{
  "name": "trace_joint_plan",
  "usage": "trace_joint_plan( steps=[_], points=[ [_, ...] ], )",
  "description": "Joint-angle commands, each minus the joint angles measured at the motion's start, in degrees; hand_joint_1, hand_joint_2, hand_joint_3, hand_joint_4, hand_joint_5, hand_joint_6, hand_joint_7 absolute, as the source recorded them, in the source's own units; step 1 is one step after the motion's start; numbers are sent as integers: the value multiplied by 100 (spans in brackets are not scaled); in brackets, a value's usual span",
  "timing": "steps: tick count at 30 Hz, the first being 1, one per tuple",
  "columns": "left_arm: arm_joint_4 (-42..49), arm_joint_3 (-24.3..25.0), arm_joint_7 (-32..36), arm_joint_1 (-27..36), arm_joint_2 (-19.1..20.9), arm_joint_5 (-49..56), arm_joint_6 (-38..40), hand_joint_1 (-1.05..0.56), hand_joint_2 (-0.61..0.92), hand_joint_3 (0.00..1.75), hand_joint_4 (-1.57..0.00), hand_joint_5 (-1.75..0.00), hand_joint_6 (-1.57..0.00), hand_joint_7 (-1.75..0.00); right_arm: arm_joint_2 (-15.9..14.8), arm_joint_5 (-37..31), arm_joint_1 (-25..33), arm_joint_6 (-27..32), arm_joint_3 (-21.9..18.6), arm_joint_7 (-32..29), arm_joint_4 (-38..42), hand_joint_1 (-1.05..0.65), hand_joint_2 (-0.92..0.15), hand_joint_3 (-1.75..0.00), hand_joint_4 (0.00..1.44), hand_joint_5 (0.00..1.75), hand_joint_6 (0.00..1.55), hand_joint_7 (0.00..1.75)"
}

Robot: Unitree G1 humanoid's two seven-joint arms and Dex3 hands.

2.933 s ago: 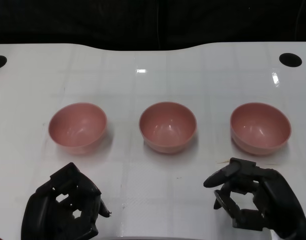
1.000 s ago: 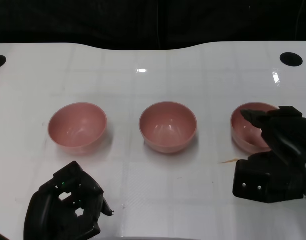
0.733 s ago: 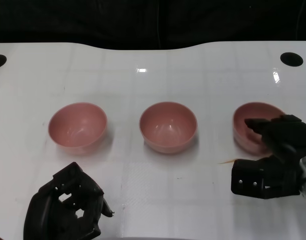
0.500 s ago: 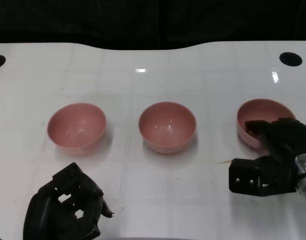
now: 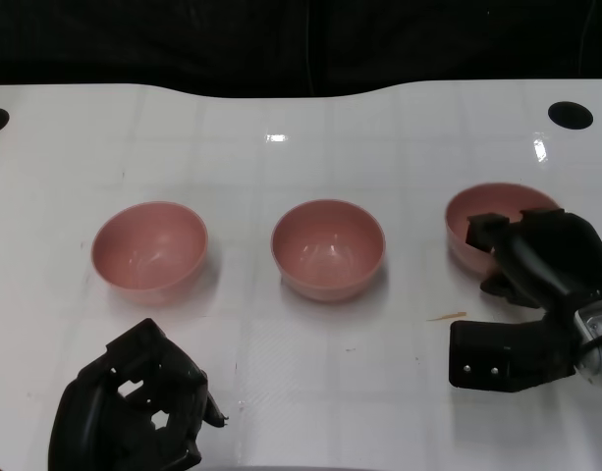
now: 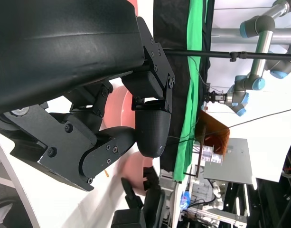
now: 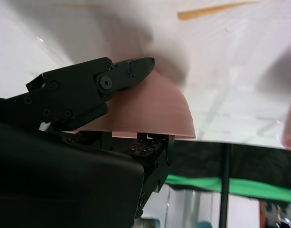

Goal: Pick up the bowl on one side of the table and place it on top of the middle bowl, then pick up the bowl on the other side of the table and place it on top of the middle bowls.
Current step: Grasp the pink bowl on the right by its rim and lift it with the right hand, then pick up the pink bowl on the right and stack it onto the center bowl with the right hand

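On the right hand [image 5: 536, 270], I saw the fingers [image 5: 489, 230] hooked over the near rim of the right bowl [image 5: 487, 211], with a black digit [image 7: 131, 69] pressed against the bowl's outer wall in the right wrist view. The hand was grasping that bowl. The bowl was tilted, its opening turned toward the far edge of the table [image 5: 301, 137]. From the head view I could not tell whether its base touched the table or was clear of it. In the right wrist view the pink wall [image 7: 150, 114] of the bowl filled the space between the fingers.

The left hand [image 5: 134, 412] was raised above the near edge of the table, fingers curled inward around nothing. The left wrist view showed those curled fingers [image 6: 150, 128] with pink bowl surface behind them, not in contact.

The middle bowl [image 5: 328, 247] stood upright on the table, empty, well apart from the right bowl. The left bowl [image 5: 149, 245] stood upright on the far side of the left hand, apart from it.

A thin tan sliver [image 5: 444, 316] lay on the table just beside the right hand. A dark round hole [image 5: 571, 115] marked the far right corner of the table.
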Motion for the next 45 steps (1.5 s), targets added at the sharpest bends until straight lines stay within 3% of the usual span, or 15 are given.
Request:
trace_joint_plan(
  steps=[1,2,3,6,15,22,29,33,38,45],
  points=[
    [-29,5,25,27,45,20,14,-14,55,106,-81,-166,-78,-149,-124,-72,-262,-1,30,-256,-429,-20,-91,-21,88,175,65,175],
    [-9,5,14,19,51,28,-7,-14,55,106,-81,-165,-78,-149,-133,-77,-269,-50,17,-300,-605,-19,-84,-33,88,175,65,175],
    [5,6,5,14,54,34,-22,-14,55,106,-81,-165,-77,-149,-142,-75,-265,-87,7,-329,-729,-18,-69,-60,89,175,66,175],
    [42,12,-40,-8,62,9,-54,-14,56,106,-81,-166,-76,-149,-177,7,-217,-226,-65,-213,-1300,-19,-54,-90,90,175,68,175],
    [44,11,-17,-2,52,11,-25,-14,55,106,-80,-165,-77,-148,-196,60,15,-318,-112,429,-2795,-21,-44,-111,92,175,74,172],
    [-8,2,10,20,58,22,14,-14,54,106,-79,-165,-77,-148,55,252,33,-862,-78,618,-2942,-18,-43,-112,92,175,73,175],
    [3,-15,-43,21,47,-16,-20,-13,55,108,-80,-166,-76,-149,249,157,30,-956,15,724,-2791,-19,-44,-107,92,175,71,175],
    [-13,-38,17,32,21,48,-50,-14,54,108,-79,-167,-76,-150,494,95,-67,-1117,188,628,-2218,-20,-46,-103,90,175,71,175],
    [-23,-43,26,40,21,44,-48,-15,54,107,-79,-167,-76,-149,566,41,-155,-1214,207,507,-1946,-20,-47,-103,90,175,71,175],
    [-77,-86,56,84,-19,73,-49,-15,55,104,-77,-167,-75,-150,1039,-97,-577,-1031,484,359,-496,-18,-48,-94,87,175,67,175]
  ],
)
